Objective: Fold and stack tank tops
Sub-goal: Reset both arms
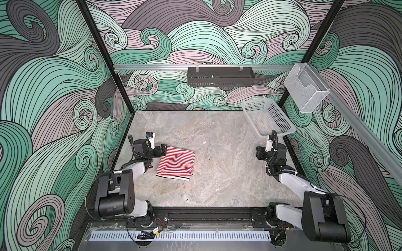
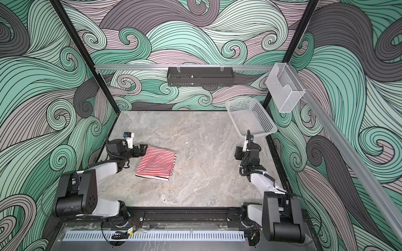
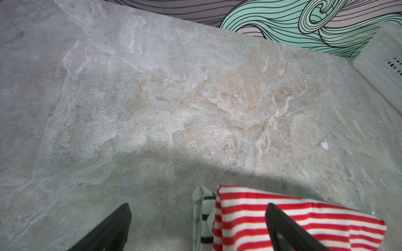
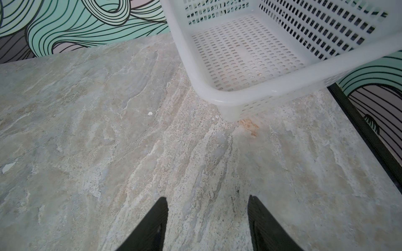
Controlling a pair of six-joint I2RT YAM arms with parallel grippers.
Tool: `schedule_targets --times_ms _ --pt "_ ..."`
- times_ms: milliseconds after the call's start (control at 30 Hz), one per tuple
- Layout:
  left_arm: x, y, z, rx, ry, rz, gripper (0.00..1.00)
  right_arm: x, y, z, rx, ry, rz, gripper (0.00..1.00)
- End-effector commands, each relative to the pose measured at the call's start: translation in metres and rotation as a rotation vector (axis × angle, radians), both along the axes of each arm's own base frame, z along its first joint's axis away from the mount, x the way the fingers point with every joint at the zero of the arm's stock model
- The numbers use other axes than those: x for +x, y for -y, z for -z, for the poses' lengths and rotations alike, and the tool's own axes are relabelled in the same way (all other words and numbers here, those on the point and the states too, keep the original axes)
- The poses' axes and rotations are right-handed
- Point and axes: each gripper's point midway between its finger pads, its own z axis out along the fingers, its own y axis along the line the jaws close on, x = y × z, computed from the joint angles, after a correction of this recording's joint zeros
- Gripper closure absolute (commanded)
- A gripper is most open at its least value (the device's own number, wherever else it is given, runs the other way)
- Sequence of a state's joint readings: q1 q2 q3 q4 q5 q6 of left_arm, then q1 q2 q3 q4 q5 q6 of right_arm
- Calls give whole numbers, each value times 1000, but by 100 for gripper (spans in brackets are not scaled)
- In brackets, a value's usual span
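Red-and-white tank top (image 1: 176,162): folded into a nearly square packet on the left half of the tabletop (image 1: 221,173), on top of the stack. We find no clear long axis. Its stripes run side to side, slightly skewed to the front edge.
Black-and-white tank top (image 1: 184,178): lies under the red one. Both top views show only a thin strip of it at the near edge.
Left wrist view adds: a folded, white-trimmed edge of the black-and-white tank top (image 3: 203,217), sticking out beside the red-and-white tank top (image 3: 239,217).
Left fingers (image 3: 113,230): spread wide and clamping nothing. One crosses a corner of the red-and-white tank top; we cannot tell whether it touches.
Right fingers (image 4: 152,228): apart with nothing between them, above bare tabletop near the basket.
Basket (image 1: 279,118): white perforated plastic, at the far right corner. Only the right wrist view shows its slotted floor closely.
Materials: soft striped knit; matte, stone-patterned grey-beige tabletop.
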State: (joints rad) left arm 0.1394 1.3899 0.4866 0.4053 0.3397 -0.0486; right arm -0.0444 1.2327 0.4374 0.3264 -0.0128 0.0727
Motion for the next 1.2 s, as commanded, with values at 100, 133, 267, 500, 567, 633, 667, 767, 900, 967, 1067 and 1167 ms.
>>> schedule_targets --times_ms 100,133,267,500,567,633,667,767,900,967,1067,1167 --pt "12 -28 -24 111 165 -124 1 14 -2 -10 -48 100 -43 41" --pt "14 -27 -21 110 173 -116 1 14 -2 -11 -50 108 -43 41" --pt "24 -23 1 103 122 -80 1 17 0 -14 -69 139 -42 41" --pt "25 -17 3 121 122 -60 1 28 1 -16 -83 162 -38 41" --pt "25 -17 4 122 121 -60 1 32 -2 -15 -79 157 -52 42" --pt "25 -17 4 122 122 -60 1 33 -9 -15 -91 156 -73 43" --pt "25 -17 3 122 122 -61 1 32 -13 -15 -115 162 -77 43" --pt "24 -16 3 118 124 -58 1 27 -20 -19 -159 189 -85 42" --pt "22 -5 2 114 141 16 1 27 -10 -20 -138 193 -50 41" --pt "23 -9 2 114 135 -10 1 30 -9 -18 -120 181 -56 41" --pt "24 -22 3 123 123 -93 1 31 -12 -15 -100 184 -72 42" --pt "25 -29 4 127 114 -134 1 25 -16 -13 -96 266 -86 42"
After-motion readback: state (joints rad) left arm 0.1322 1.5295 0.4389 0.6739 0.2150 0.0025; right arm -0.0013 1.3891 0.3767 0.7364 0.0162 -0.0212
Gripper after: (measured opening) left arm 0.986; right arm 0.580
